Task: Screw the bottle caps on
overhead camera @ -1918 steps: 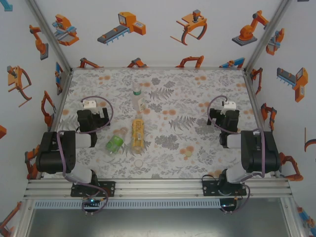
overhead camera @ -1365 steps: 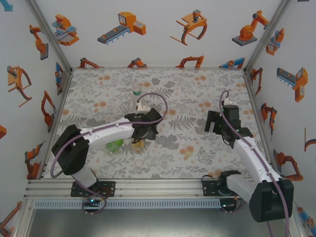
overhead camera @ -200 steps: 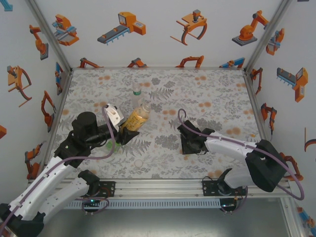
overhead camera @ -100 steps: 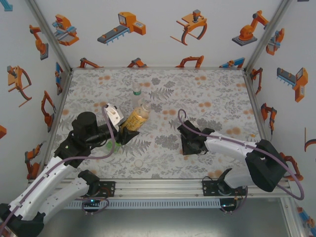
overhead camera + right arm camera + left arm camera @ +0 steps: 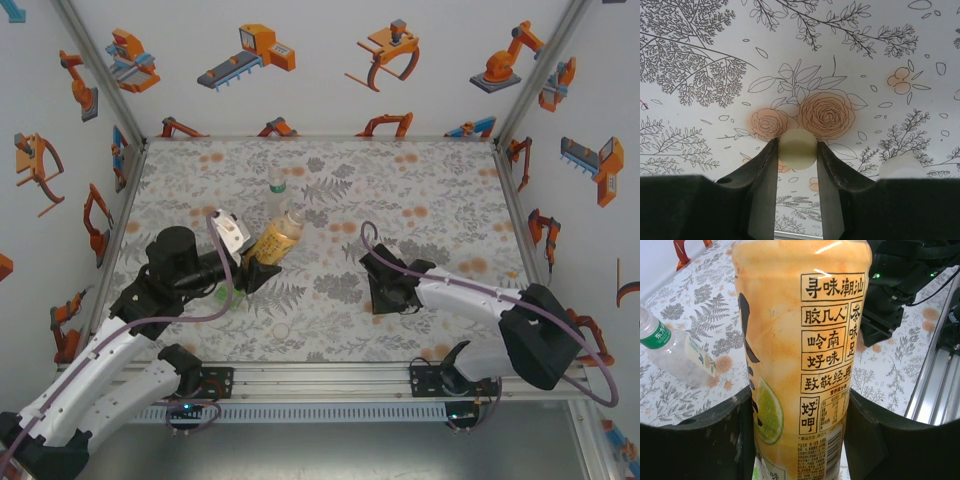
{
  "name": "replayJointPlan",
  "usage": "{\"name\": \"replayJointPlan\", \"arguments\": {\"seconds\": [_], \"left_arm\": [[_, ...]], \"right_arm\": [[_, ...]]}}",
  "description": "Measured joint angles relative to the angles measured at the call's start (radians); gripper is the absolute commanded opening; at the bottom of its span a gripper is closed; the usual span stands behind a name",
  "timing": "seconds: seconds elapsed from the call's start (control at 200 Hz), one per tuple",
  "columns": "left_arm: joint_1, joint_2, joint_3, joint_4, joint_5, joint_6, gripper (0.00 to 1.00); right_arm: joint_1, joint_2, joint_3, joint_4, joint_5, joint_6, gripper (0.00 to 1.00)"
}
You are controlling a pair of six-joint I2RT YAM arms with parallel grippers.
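My left gripper [image 5: 262,264] [image 5: 800,440] is shut on the lower body of the tall amber-yellow bottle [image 5: 278,238] [image 5: 805,350], which it holds tilted above the mat with its neck pointing away. My right gripper [image 5: 385,300] [image 5: 797,147] is down at the mat, shut on a pale round bottle cap [image 5: 797,146] pinched between its fingertips. A second cap [image 5: 900,165] lies just right of that gripper. A third cap [image 5: 283,329] rests near the front edge. The clear labelled bottle [image 5: 277,190] [image 5: 670,347] stands on the mat. The green bottle [image 5: 224,294] is mostly hidden under the left arm.
The floral mat [image 5: 420,190] covers the table, with an aluminium rail [image 5: 320,378] along the near edge and white walls all round. In the left wrist view the right arm [image 5: 890,290] sits close behind the amber bottle.
The right gripper's jaws have closed in on the pale cap at the mat. The left arm and the amber bottle have risen.
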Motion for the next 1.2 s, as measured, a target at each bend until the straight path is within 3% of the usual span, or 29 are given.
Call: {"name": "replayJointPlan", "arguments": {"seconds": [0.295,0.491,0.691,0.961,1.197], "left_arm": [[0.000,0.075,0.061,-0.083,0.015,0.027,0.00],[-0.005,0.125,0.078,-0.114,0.031,0.041,0.00],[-0.043,0.097,-0.023,0.011,0.035,-0.032,0.00],[-0.107,0.063,-0.194,0.097,0.076,0.043,0.00],[-0.174,0.195,-0.178,0.097,0.170,0.137,0.00]], "right_arm": [[0.000,-0.167,0.056,-0.006,-0.067,-0.103,0.05],[0.000,-0.294,0.144,0.018,-0.162,-0.227,0.03],[0.000,-0.389,0.175,0.056,-0.269,-0.325,0.00],[0.000,-0.559,0.182,0.071,-0.518,-0.518,0.00],[0.000,-0.634,0.188,0.067,-0.707,-0.763,0.00]]}}
